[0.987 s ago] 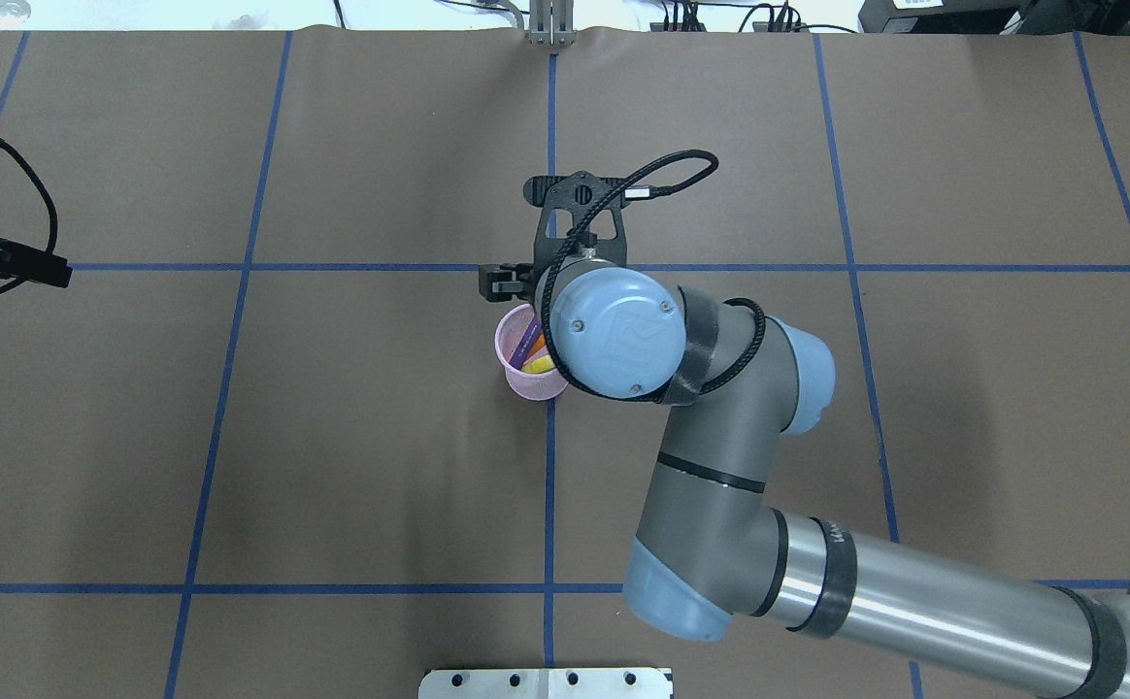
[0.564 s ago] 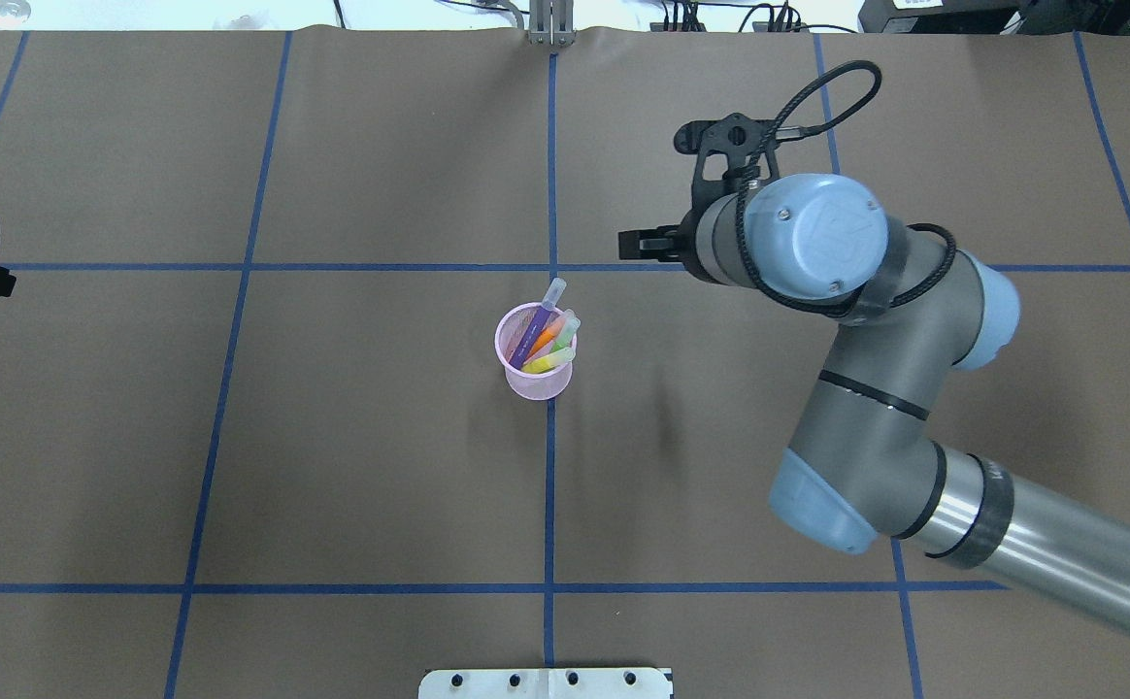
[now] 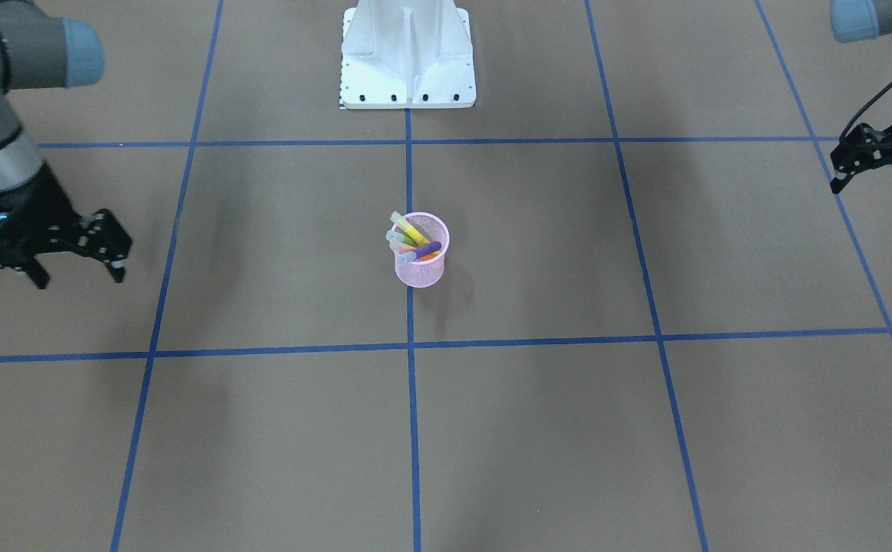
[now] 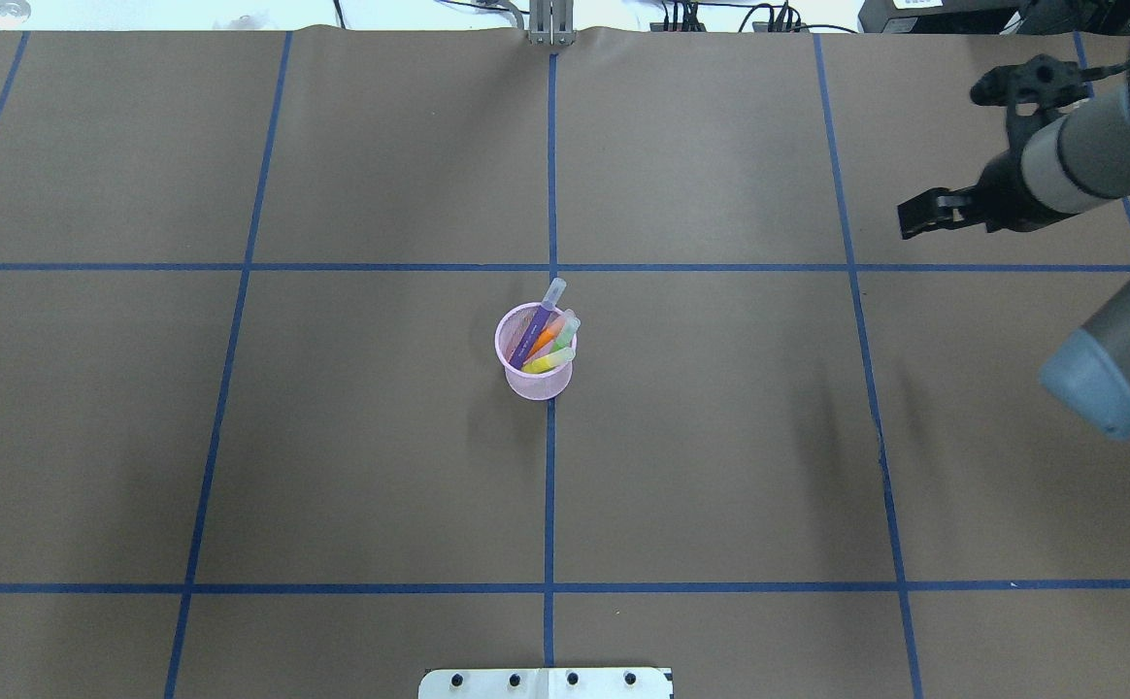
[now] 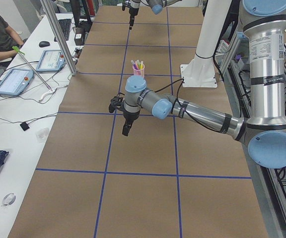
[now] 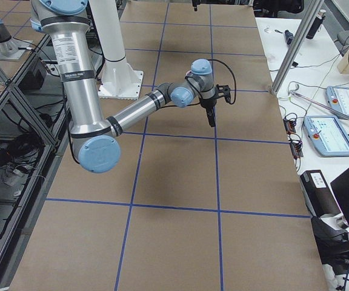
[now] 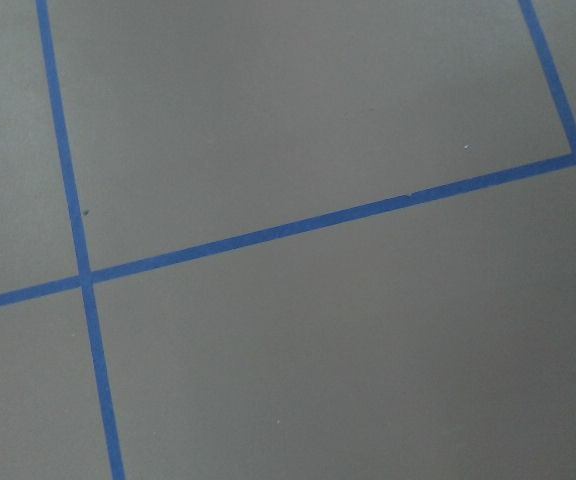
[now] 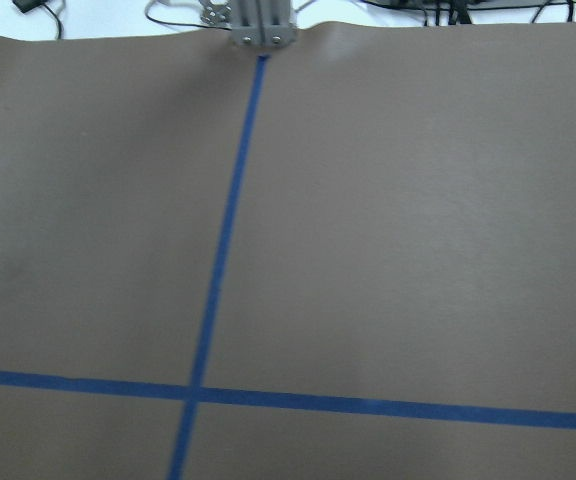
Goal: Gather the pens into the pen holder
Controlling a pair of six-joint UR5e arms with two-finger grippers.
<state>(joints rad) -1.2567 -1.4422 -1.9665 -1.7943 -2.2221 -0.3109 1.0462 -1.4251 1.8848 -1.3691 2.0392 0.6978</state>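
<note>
four pens [image 4: 544, 338], purple, orange, green and yellow, lean inside the pen holder [image 4: 536, 386], their pale caps poking over its rim on the side away from the robot. the pen holder stands upright on the centre blue tape line [image 4: 548, 485] of the desk [image 4: 332, 437], just on the robot's side of a line crossing. bare brown desk lies open all round the holder, out to the far edge and to the white mounting base [image 3: 408, 54] on the robot's side. the right end effector [image 3: 77, 274] hangs well apart from the holder on its right, fingers spread wide with nothing between them. the left end effector [image 3: 873, 188] hangs well apart from the holder on its left, fingers likewise parted and empty. both wrist views show brown desk and tape lines, the right one also the metal mount and cables at the far edge.
</note>
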